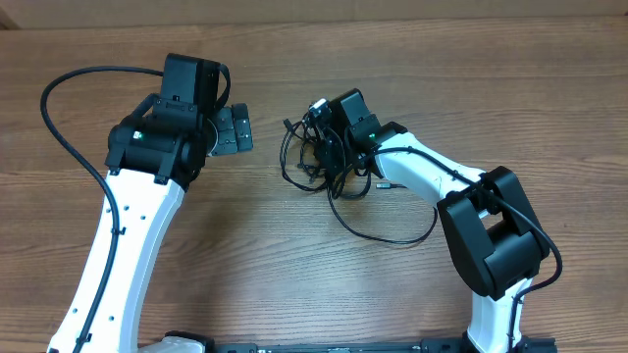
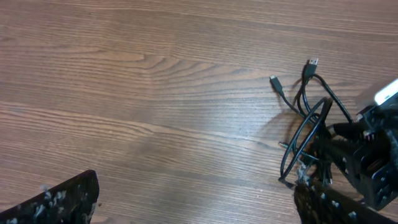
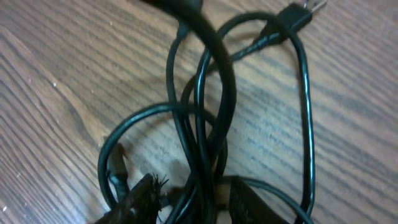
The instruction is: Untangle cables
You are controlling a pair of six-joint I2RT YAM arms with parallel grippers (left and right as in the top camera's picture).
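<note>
Overhead view: found the right tool point(image 3: 193, 198) clamped on several strands of the cables point(image 3: 211, 68) heaped on the desk point(image 3: 56, 93) just ahead of it, the left tool point(image 1: 234, 129) gaping empty well apart, and feared hauling them together would tighten the knot.

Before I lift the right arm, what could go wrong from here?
1. Several strands of the cable bundle sit inside the right claw, so a lift may haul up the whole knot and tighten it.
2. The left claw is open and clear of the bundle, so nothing anchors it.
3. The loose loop lies close by the right arm and could snag on it.
</note>
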